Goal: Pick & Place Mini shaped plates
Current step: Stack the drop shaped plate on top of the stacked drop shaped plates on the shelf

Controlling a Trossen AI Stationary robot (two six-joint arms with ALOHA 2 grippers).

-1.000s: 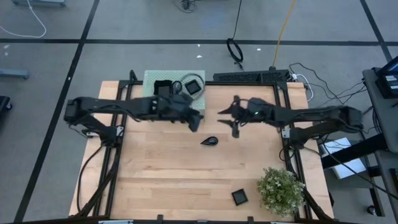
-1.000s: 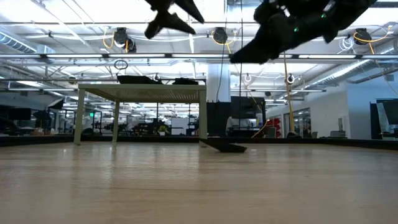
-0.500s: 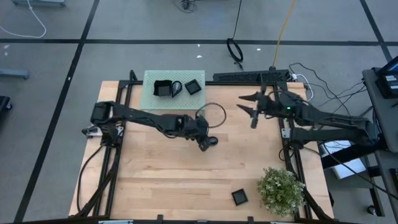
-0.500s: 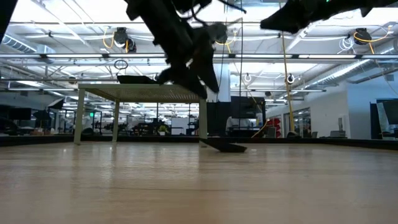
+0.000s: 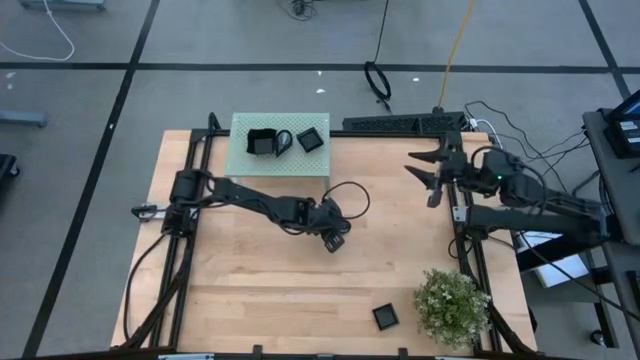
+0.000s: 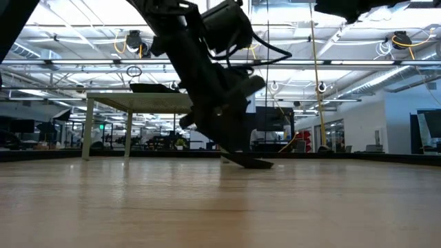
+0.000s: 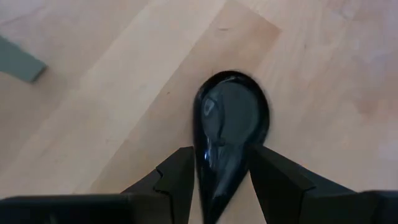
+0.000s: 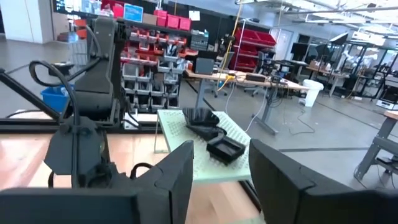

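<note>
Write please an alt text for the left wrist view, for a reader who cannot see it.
A glossy black teardrop plate lies on the light wooden table, its narrow end between the open jaws of the left gripper, which stand either side of it. A grey-green corner shows at the picture's edge.

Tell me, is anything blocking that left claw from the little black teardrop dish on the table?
Nothing visible is. The left end effector is already down at the teardrop dish, one finger on each side of its narrow tip, with bare wooden table around it. The right end effector waits raised near the table's right edge.
</note>
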